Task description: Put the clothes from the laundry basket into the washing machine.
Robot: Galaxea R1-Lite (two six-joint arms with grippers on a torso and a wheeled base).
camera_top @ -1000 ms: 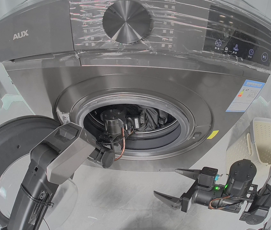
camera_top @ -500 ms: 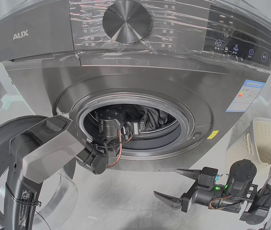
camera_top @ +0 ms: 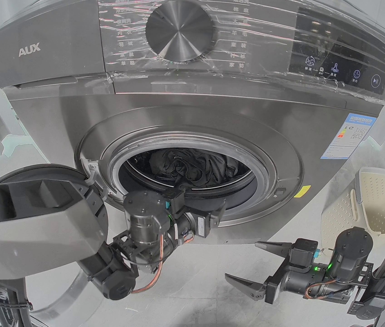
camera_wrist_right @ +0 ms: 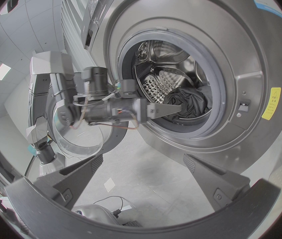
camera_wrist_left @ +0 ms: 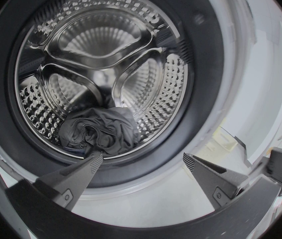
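A dark garment [camera_top: 192,166] lies crumpled low in the steel drum [camera_wrist_left: 101,60] of the washing machine [camera_top: 192,110], also seen as the dark garment [camera_wrist_left: 101,133] from my left wrist. My left gripper [camera_wrist_left: 142,159] is open and empty, just outside the drum mouth at its lower rim; in the head view the left gripper [camera_top: 217,210] sits below the door seal. My right gripper [camera_top: 244,262] hangs open and empty over the floor, below and right of the opening. The cream laundry basket [camera_top: 378,200] stands at the far right; its contents are hidden.
The round machine door [camera_wrist_right: 81,143] stands swung open on the left, behind my left arm. Grey floor [camera_top: 201,287] lies free between the two grippers. The control panel and dial [camera_top: 180,30] are high above the opening.
My left arm has drawn back out of the drum and risen, leaving the dark garment inside. My right gripper has barely moved.
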